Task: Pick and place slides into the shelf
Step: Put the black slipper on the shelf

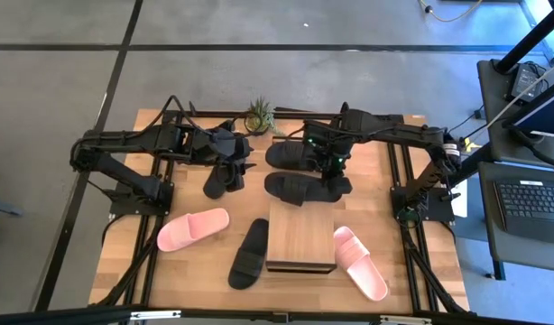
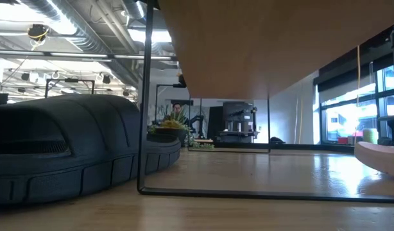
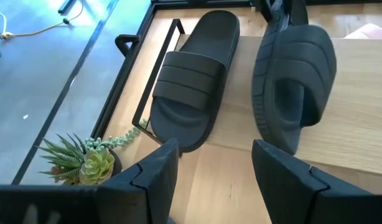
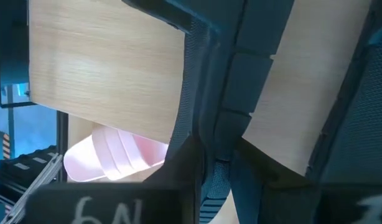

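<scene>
In the high view the shelf (image 1: 300, 236) stands near the table's near edge, its wood-grain top bare only in the near part. My right gripper (image 1: 336, 181) is shut on a black slide (image 1: 300, 188) over the far part of the shelf. A second black slide (image 1: 292, 153) lies flat farther back, also in the left wrist view (image 3: 191, 81). My left gripper (image 3: 216, 149) is open and holds nothing; it hovers by a third black slide (image 1: 223, 178). A fourth black slide (image 1: 250, 253) lies left of the shelf. Two pink slides (image 1: 193, 228) (image 1: 360, 262) lie flat on either side of the shelf. My right gripper holds the black slide by its right end (image 3: 284, 18), coming from above. In the left wrist view the slide (image 3: 297, 81) stands tipped on its side edge, strap opening showing. The right wrist view (image 4: 216, 143) shows dark foam around the fingers, so the kind of hold stays hidden.
A small potted succulent (image 1: 258, 116) sits at the table's far edge between the arms. The table's black frame rails (image 1: 151, 271) run along both sides. In the low view the shelf's thin leg (image 2: 142, 96) stands beside the near black slide (image 2: 62, 147).
</scene>
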`<action>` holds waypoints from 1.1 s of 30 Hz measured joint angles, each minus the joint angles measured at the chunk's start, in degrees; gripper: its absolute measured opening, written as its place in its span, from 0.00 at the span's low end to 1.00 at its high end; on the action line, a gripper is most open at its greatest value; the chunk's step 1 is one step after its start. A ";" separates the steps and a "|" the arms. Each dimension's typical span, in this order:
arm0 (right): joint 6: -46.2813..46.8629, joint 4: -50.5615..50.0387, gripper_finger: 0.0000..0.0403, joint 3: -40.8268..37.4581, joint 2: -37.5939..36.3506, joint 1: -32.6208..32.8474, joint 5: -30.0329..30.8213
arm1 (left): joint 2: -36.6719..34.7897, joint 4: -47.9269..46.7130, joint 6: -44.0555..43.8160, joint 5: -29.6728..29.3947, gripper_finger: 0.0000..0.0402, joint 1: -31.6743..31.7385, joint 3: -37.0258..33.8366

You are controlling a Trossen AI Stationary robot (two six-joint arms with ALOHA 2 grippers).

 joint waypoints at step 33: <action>1.12 0.69 0.32 0.00 0.25 -0.07 15.85 | 0.00 0.00 -0.07 -0.04 0.48 0.01 -0.01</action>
